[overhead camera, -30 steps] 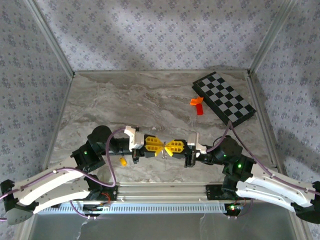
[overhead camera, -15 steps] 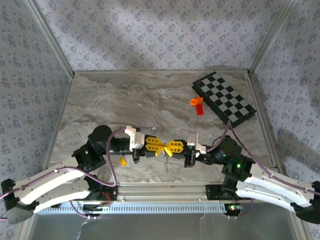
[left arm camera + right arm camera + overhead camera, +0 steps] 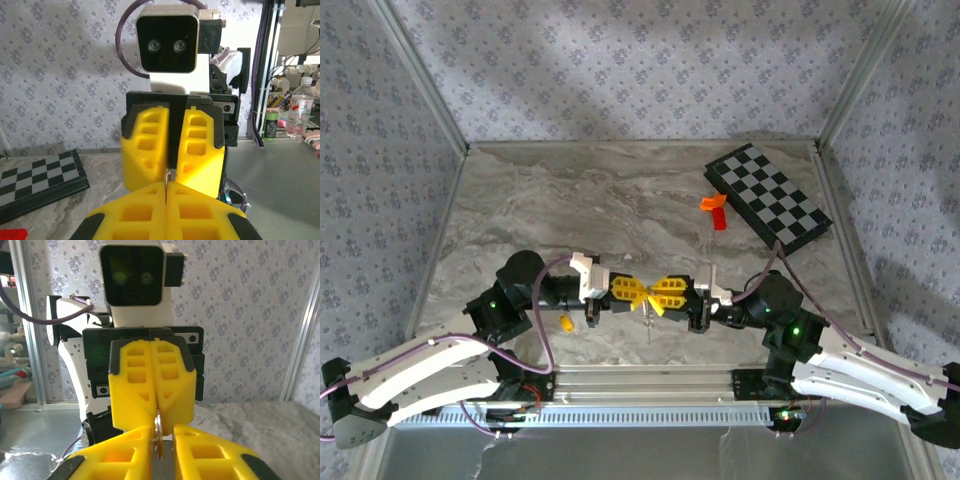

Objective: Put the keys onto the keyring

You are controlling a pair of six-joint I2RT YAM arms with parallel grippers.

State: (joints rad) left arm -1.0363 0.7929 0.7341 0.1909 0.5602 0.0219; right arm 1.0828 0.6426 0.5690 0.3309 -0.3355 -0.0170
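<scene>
Arms high and level over the near middle of the table (image 3: 570, 210), with left gripper (image 3: 641, 293) and right gripper (image 3: 657, 293) meeting fingertip to fingertip. Left jaws are clamped tight on the keyring (image 3: 159, 434), and right jaws are parted a little around it. The right wrist view gives the ring edge-on between the pads. The top view gives its chain trailing below and a small yellow object (image 3: 565, 322) lying on the table by the left wrist, apart from the ring.
</scene>
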